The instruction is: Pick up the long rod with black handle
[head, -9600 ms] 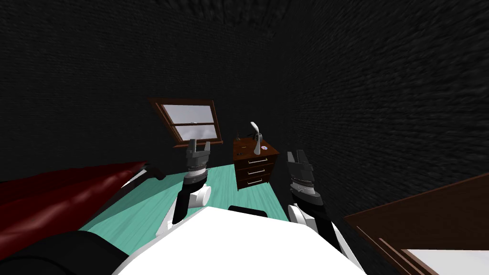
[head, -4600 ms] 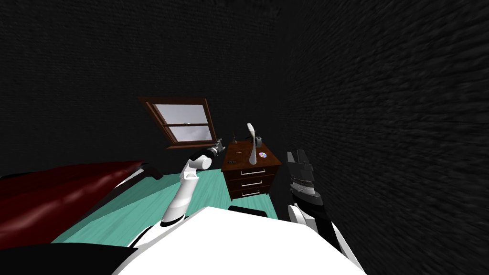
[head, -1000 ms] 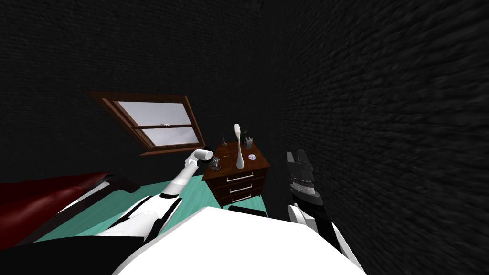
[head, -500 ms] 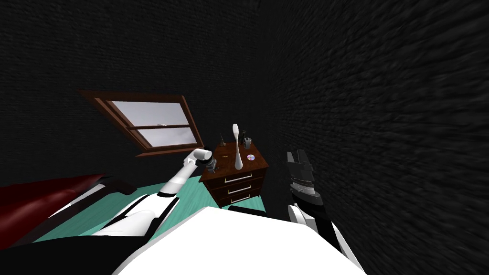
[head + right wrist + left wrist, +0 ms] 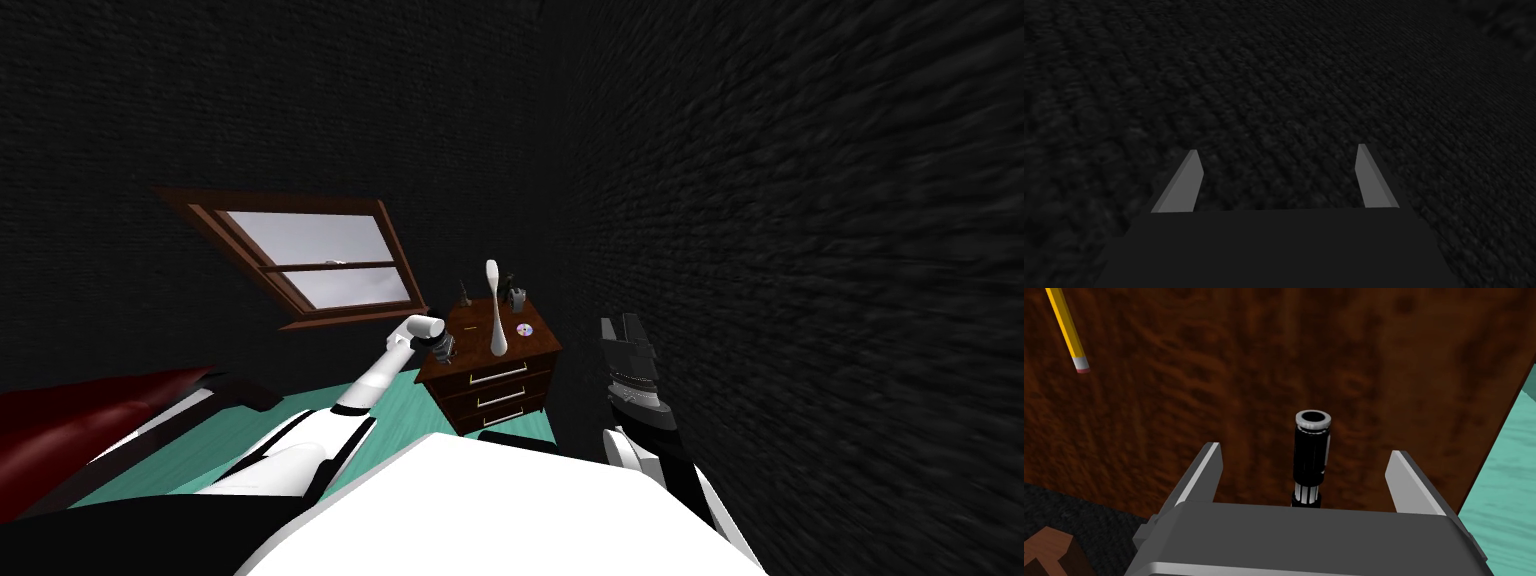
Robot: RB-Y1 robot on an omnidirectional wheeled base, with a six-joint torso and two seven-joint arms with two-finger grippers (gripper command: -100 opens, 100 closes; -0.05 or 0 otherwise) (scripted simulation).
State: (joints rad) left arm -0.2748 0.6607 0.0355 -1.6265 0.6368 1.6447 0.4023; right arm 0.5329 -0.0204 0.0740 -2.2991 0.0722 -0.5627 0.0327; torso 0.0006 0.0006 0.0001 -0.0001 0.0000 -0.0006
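Observation:
A short rod with a black handle (image 5: 1310,455) and a white-rimmed end lies on the brown wooden top of a nightstand (image 5: 1174,398). My left gripper (image 5: 1304,449) is open, one finger on each side of the rod, neither touching it; the gripper's body hides the rod's near end. In the head view my left gripper (image 5: 446,348) hangs over the left edge of the nightstand (image 5: 520,352). My right gripper (image 5: 622,325) is held up by the dark right wall, and in the right wrist view this gripper (image 5: 1277,148) is open and empty.
A yellow pencil (image 5: 1068,330) lies on the nightstand top beyond the left gripper. A tall white vase (image 5: 495,310), a small disc (image 5: 525,329) and small dark items also stand there. A dark red bed (image 5: 70,430) lies to the left, above a teal floor (image 5: 400,420).
The whole head view has shifted a little as I turned. My left gripper stays at the nightstand's left edge, slightly lower. The right arm has not moved.

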